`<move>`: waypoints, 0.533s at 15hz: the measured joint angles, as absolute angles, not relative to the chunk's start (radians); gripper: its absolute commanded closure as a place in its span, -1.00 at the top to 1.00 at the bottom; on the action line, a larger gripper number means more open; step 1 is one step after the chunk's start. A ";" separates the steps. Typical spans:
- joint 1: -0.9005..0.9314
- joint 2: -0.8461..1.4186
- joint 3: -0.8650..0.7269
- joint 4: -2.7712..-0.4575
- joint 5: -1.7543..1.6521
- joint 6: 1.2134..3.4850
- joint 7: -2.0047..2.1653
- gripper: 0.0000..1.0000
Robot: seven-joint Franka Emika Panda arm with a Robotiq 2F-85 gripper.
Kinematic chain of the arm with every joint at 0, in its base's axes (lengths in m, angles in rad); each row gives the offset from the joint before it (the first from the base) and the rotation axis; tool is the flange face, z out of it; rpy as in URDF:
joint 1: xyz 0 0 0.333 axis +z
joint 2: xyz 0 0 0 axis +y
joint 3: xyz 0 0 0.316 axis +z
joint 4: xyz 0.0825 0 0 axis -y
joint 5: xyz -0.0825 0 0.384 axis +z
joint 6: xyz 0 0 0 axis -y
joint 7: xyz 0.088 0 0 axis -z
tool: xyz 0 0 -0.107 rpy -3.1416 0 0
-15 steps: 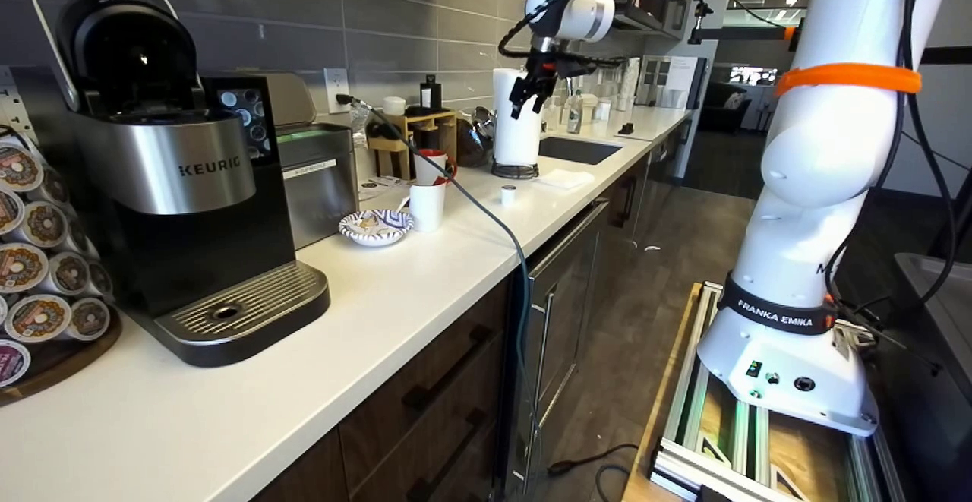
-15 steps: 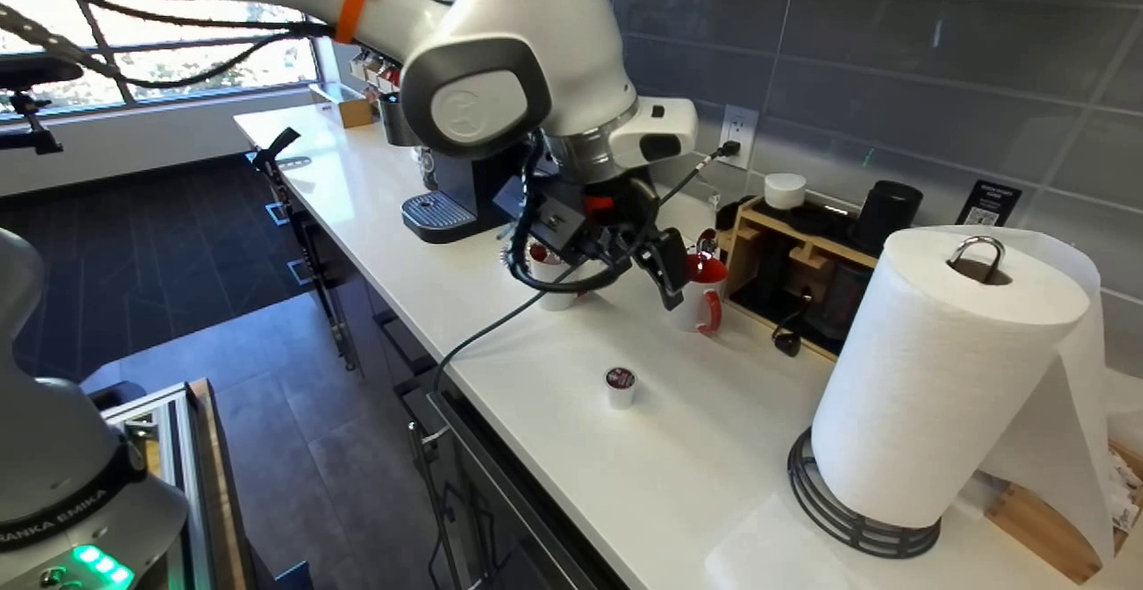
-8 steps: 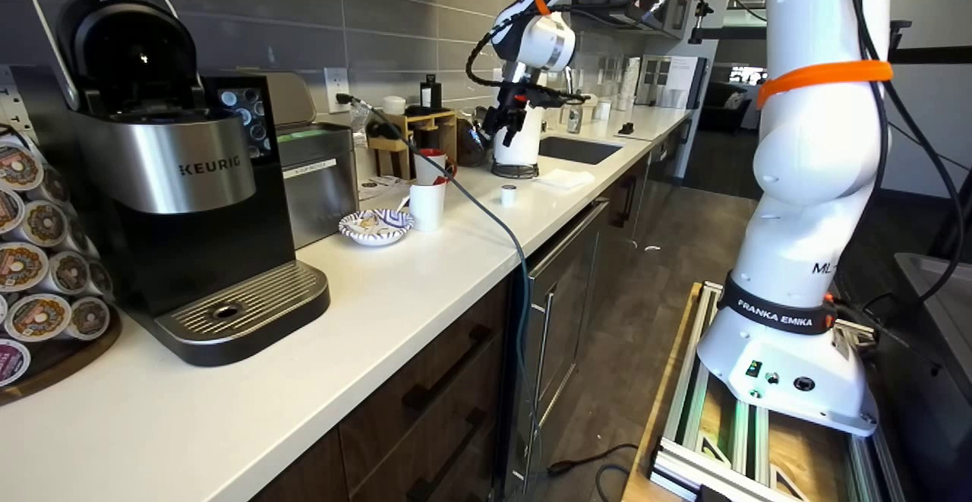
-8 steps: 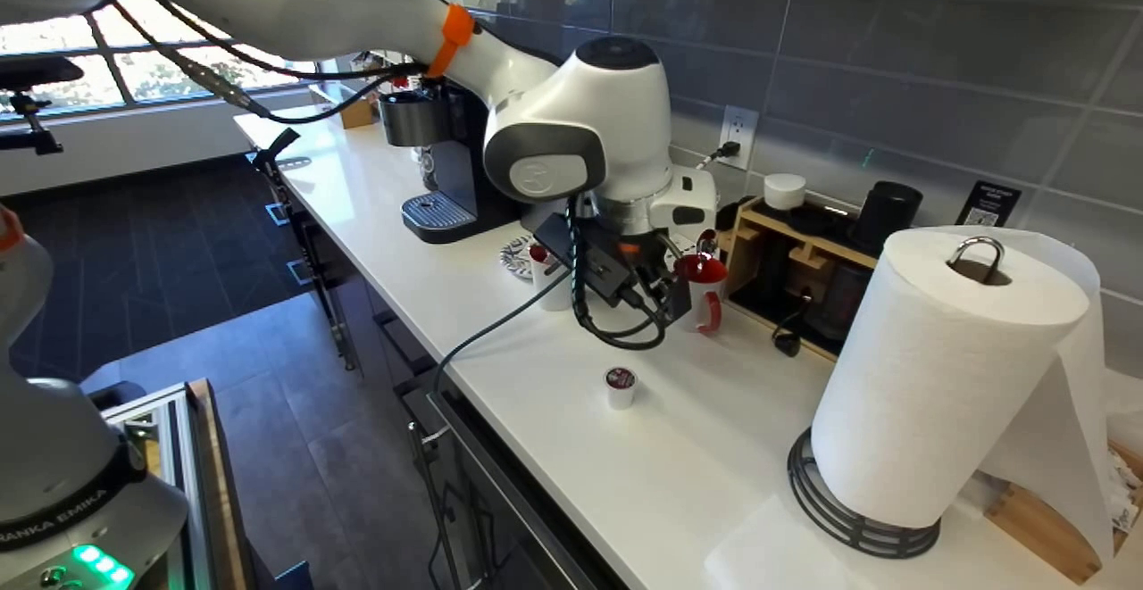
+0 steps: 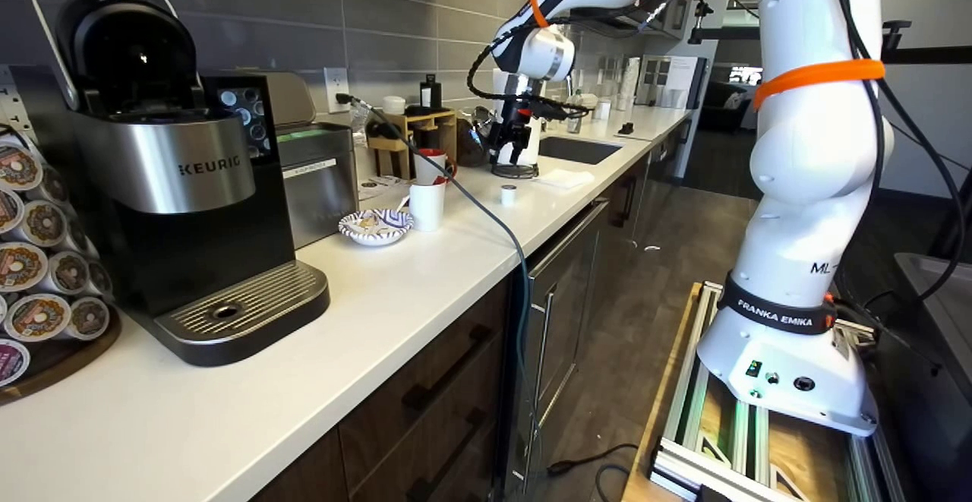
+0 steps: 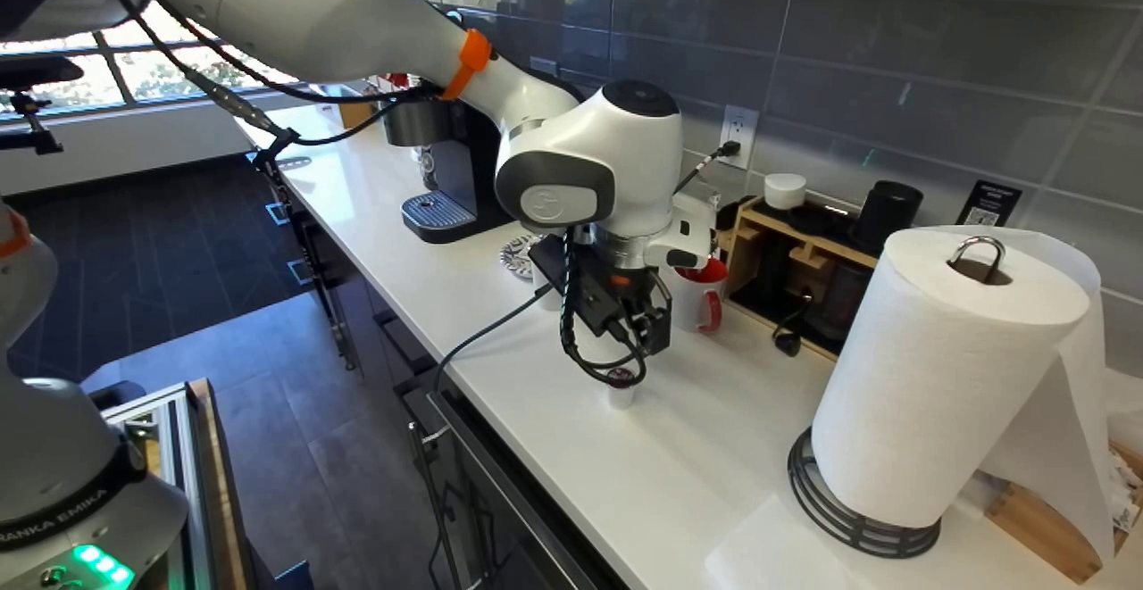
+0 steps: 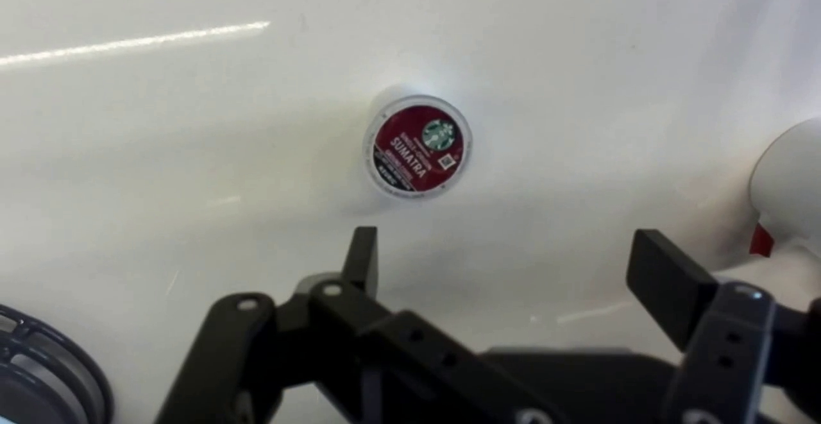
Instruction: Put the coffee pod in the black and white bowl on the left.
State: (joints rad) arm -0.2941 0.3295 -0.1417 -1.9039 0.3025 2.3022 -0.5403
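Note:
The coffee pod is a small white cup with a dark red lid (image 7: pixel 420 145). It stands upright on the white counter, near the middle of the wrist view and in both exterior views (image 5: pixel 508 196) (image 6: pixel 621 398). The black and white bowl (image 5: pixel 376 227) is shallow and sits beside a white mug; it is partly hidden behind the arm in an exterior view (image 6: pixel 515 257). It is outside the wrist view. My gripper (image 7: pixel 500 238) is open and empty, pointing down above the counter. The pod lies beyond its fingertips, nearer the left finger in the wrist view.
A paper-towel roll (image 6: pixel 946 385) stands on a black wire base (image 7: pixel 64 366). A white mug (image 5: pixel 427 207) and a red-lined mug (image 6: pixel 703 295) stand nearby. A dark cable (image 5: pixel 486 212) crosses the counter between bowl and pod. The coffee machine (image 5: pixel 175 168) is past the bowl.
The arm has reached further over the counter, and the gripper has come lower and turned to point more steeply down, close to the pod. The pod and bowl have not moved.

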 measured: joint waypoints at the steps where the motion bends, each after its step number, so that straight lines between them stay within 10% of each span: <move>1: -0.295 0.330 -0.140 -1.902 0.303 2.302 -0.540 1.00; 8: -0.305 0.370 -0.144 -1.880 0.268 2.281 -0.441 1.00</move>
